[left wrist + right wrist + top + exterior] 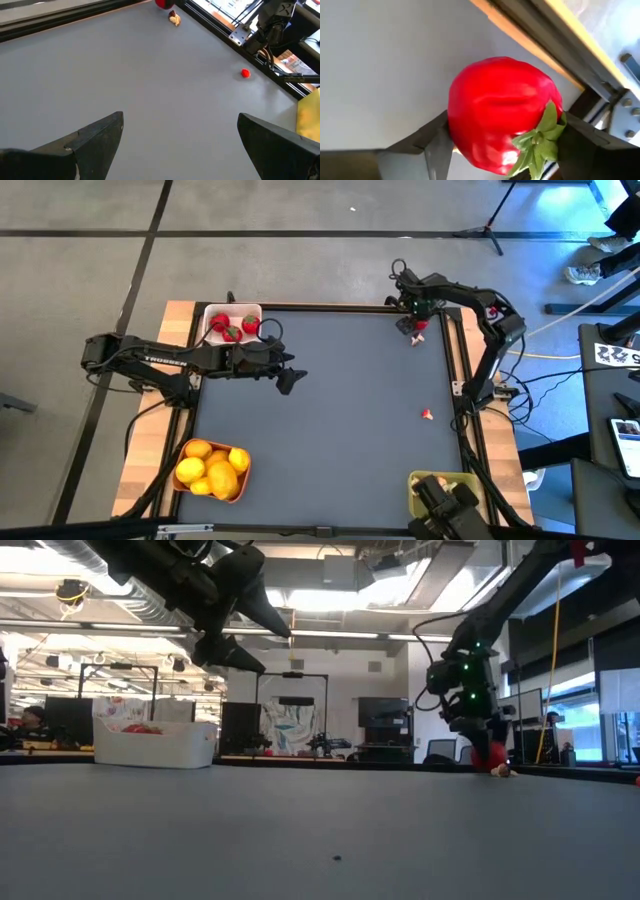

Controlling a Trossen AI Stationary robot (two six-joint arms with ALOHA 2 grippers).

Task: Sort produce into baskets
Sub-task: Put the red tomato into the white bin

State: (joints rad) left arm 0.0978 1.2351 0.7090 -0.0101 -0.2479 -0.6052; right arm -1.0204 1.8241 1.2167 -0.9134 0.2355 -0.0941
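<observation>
Squarely between the right claw (502, 150) fingers, a red tomato (502, 117).

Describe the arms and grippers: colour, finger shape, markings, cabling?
Both arms are dark, near black. The left arm carries pale lettering along one link. The right arm shows red spots by a joint and green lights at its wrist. Left gripper fingers are dark tapered wedges. Black cables trail off both bases.

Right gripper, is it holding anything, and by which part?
The right gripper has its fingers on either side of a red tomato, across its body; a firm hold cannot be told. The left gripper is open, empty.
</observation>
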